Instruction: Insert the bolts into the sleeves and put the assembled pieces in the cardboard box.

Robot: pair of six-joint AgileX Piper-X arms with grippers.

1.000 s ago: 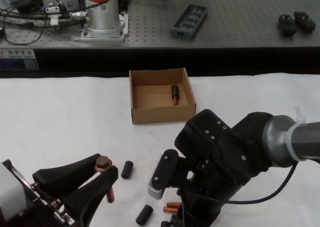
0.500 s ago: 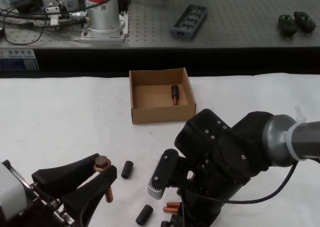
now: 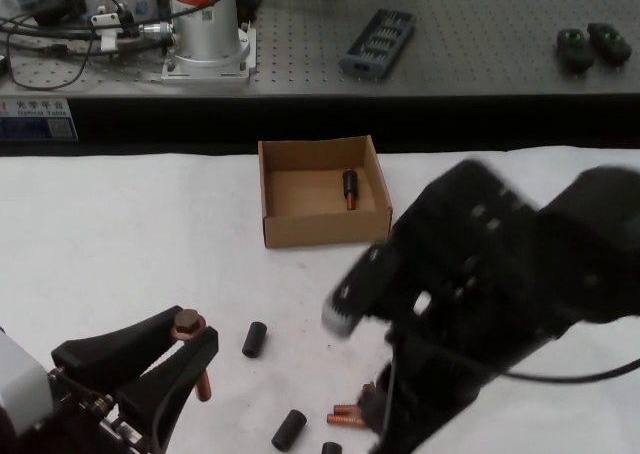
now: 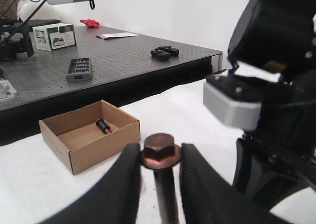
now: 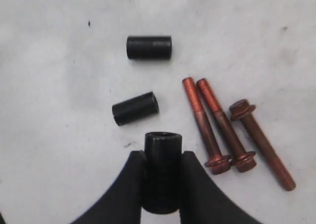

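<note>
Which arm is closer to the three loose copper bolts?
Right arm: its jaws hold a black sleeve right beside the loose bolts. Left arm, gripping another bolt, is farther off.

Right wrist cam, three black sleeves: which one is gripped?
The sleeve clamped in the right tool, side facing the camera; the other two sleeves lie loose on the cloth.

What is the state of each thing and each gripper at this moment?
left gripper: shut on a bolt
right gripper: shut on a sleeve
cardboard box: open, one assembled piece lying inside
loose sleeves: three, lying on the white cloth, without bolts
loose bolts: three, lying side by side, not inserted
</note>
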